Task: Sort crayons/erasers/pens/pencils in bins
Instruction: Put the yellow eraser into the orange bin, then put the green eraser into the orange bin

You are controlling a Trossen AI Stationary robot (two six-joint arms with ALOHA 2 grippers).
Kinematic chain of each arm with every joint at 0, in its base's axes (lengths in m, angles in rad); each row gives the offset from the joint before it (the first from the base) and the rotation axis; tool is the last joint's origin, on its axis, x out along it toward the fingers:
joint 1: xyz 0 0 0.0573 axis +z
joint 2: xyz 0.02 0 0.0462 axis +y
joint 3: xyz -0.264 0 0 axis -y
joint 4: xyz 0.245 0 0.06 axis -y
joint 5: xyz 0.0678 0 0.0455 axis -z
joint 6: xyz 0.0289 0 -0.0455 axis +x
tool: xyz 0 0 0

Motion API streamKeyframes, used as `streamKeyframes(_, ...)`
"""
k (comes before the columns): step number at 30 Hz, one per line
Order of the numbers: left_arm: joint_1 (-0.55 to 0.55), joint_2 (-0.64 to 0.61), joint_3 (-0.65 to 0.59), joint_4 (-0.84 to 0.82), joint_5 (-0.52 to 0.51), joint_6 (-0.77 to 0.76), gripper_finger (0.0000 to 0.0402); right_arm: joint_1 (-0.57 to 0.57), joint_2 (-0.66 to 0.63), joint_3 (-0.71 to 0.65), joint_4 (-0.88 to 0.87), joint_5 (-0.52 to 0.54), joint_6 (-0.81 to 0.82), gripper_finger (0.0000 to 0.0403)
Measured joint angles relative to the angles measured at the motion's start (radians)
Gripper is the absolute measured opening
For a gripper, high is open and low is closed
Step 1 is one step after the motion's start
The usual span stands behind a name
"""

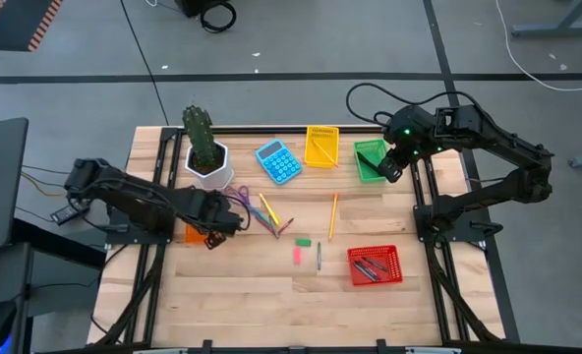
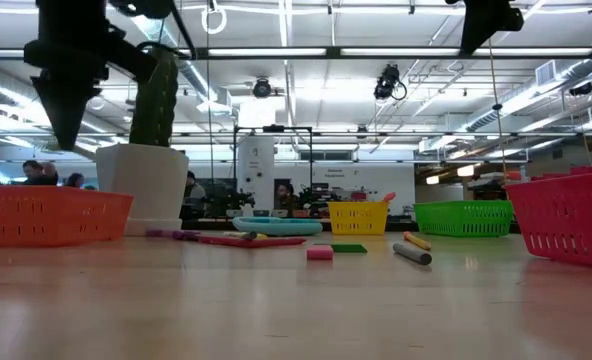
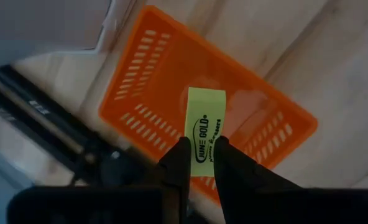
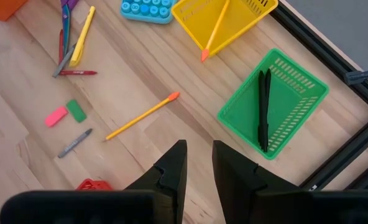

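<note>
Left wrist view: left end effector (image 3: 200, 163) grips a pale green eraser (image 3: 205, 132) above the orange bin (image 3: 151, 74); right end effector (image 4: 199, 163) hovers empty, fingers parted.

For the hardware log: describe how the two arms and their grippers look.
Both arms are dark, jointed links. The right arm carries looping black cables and a green light near its wrist. Left gripper and right gripper each have two dark, tapered fingers.

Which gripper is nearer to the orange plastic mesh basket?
Left. The left gripper hangs directly above the orange plastic mesh basket, holding a pale green eraser. The right gripper is above the green basket.
</note>
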Motion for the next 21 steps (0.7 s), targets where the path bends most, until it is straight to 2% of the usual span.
streamKeyframes(12, 0.041, -0.030, -0.194, 0.178, 0.070, -0.037, 0.0049, 0.000, 0.000, 0.000, 0.000, 0.000, 0.014, 0.0083)
streamKeyframes(21, 0.041, -0.030, -0.256, 0.223, 0.077, -0.057, 0.0035, 0.000, 0.000, 0.000, 0.000, -0.007, 0.029, 0.0083)
